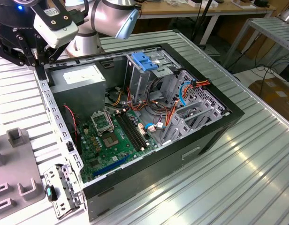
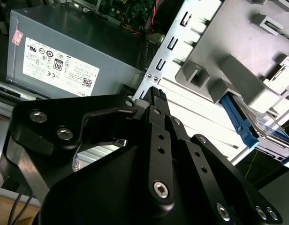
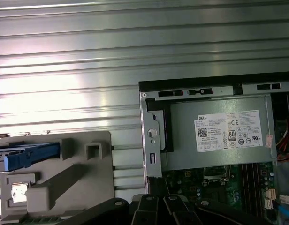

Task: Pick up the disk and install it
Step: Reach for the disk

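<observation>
The claw (image 2: 156, 96) hangs over the rear corner of the open computer case (image 1: 158, 180), high on the exterior view's left. It is closed, and nothing shows in its grip. In the second wrist view its tip sits above the case's perforated metal rim (image 2: 165, 51), just beside the power supply (image 2: 74, 56).

The disk (image 3: 29, 154) lies outside the case in a grey holder (image 3: 83, 166) on the ribbed metal surface (image 3: 135, 61). In both wrist views its blue rail juts out at the frame's edge, apart from the claw, with the ribbed metal surface between them.

Inside the case, a pale-blue latch plate (image 1: 143, 62) tops the drive cage (image 1: 151, 82). Orange and red cables (image 1: 170, 115) crowd the space beside it, above the motherboard (image 1: 107, 143).
</observation>
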Tool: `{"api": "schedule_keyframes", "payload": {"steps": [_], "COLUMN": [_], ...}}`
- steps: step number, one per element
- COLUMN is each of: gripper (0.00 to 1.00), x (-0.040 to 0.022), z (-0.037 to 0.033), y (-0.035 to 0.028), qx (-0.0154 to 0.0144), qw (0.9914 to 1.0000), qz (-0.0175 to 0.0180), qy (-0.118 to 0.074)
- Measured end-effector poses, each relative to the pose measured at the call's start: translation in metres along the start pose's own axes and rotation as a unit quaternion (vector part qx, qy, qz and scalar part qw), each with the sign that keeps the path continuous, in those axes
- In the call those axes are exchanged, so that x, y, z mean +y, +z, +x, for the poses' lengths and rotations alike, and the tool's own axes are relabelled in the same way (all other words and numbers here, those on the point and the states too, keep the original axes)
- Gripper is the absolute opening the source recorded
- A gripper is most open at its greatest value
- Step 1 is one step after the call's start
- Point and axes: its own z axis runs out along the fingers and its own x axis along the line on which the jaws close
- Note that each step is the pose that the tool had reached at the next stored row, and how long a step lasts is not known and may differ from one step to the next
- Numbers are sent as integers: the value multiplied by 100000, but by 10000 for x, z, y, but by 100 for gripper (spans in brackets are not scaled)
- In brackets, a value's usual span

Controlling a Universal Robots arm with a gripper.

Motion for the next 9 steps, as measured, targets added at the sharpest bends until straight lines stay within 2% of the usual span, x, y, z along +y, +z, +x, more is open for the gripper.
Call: {"api": "schedule_keyframes", "payload": {"steps": [9], "gripper": [11], "x": [-2], "z": [30], "y": [0], "qx": [-2], "qw": [100000], "qz": [0], "qy": [4]}}
